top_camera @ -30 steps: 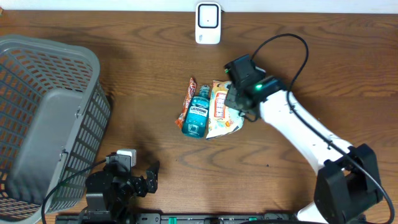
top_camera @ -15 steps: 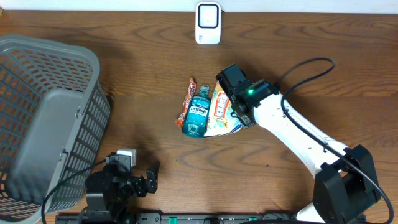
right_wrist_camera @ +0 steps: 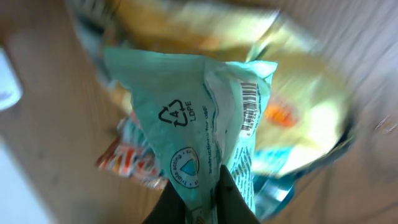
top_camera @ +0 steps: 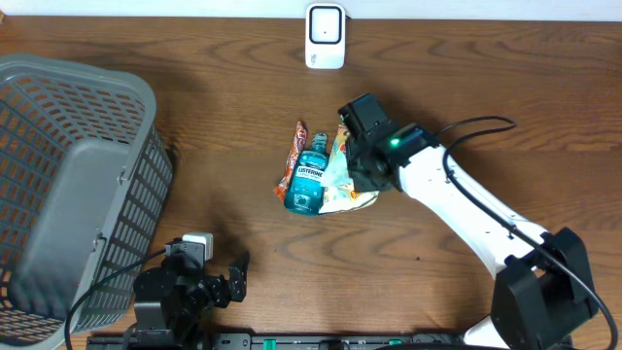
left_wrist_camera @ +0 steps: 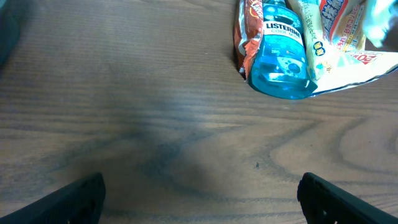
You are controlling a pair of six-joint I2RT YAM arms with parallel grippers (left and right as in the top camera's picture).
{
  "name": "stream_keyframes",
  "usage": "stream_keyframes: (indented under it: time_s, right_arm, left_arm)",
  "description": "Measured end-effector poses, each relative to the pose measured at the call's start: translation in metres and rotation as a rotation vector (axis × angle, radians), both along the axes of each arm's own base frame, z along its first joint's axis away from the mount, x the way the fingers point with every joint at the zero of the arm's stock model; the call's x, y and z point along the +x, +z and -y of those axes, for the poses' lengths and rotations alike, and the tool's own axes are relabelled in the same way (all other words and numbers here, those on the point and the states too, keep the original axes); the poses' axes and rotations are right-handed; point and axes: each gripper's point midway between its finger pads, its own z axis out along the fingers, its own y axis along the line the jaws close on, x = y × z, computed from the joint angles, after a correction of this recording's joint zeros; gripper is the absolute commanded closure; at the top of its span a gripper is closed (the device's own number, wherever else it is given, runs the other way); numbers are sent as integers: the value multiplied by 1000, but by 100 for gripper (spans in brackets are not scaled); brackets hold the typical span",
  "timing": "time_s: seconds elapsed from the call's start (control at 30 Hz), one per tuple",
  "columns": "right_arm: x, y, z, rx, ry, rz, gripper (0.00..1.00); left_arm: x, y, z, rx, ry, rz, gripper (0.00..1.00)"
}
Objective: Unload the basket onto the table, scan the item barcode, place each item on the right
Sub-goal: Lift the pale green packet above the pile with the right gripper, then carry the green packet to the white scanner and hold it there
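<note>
**One pouch in the grip, its barcode not yet at the reader**

One second has brought the right arm slightly leftward, still over the pile. The right claw (right_wrist_camera: 208, 186) is clenched on a mint-green plastic pouch (right_wrist_camera: 186, 118), whose printed barcode (right_wrist_camera: 250, 106) faces the wrist camera.

The pouch sits just above the other goods: a blue Listerine mouthwash bottle (top_camera: 307, 183), an orange-red foil wrapper (top_camera: 291, 160) and a yellow-and-white snack bag (top_camera: 340, 199). Whether it has fully cleared them I cannot tell.

The pick looks done. What probably remains is carrying the pouch up the desk (top_camera: 486, 97) to the white box-shaped scanner (top_camera: 325, 36), which stands well apart at the far edge, and turning the barcode toward it.

The left claw (left_wrist_camera: 200, 180) is spread wide and empty over bare wood near the grey plastic lattice basket (top_camera: 87, 78).
</note>
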Motion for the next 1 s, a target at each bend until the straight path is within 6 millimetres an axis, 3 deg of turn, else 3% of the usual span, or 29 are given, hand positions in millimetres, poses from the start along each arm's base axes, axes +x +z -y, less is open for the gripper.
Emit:
stream_keyframes:
  time_s: [0.3, 0.5, 0.8, 0.9, 1.0]
  right_arm:
    - [8, 43, -8, 232, 13, 33, 99]
    - [-4, 48, -13, 289, 28, -20, 99]
    - [3, 53, -4, 354, 18, -34, 99]
    - [19, 65, -13, 363, 140, 93, 99]
    - [51, 101, -32, 352, 393, 399, 99]
  left_arm:
    - [0, 0, 0, 0, 0, 0, 2]
    - [0, 0, 0, 0, 0, 0, 2]
    - [0, 0, 0, 0, 0, 0, 2]
    - [0, 0, 0, 0, 0, 0, 2]
    - [0, 0, 0, 0, 0, 0, 2]
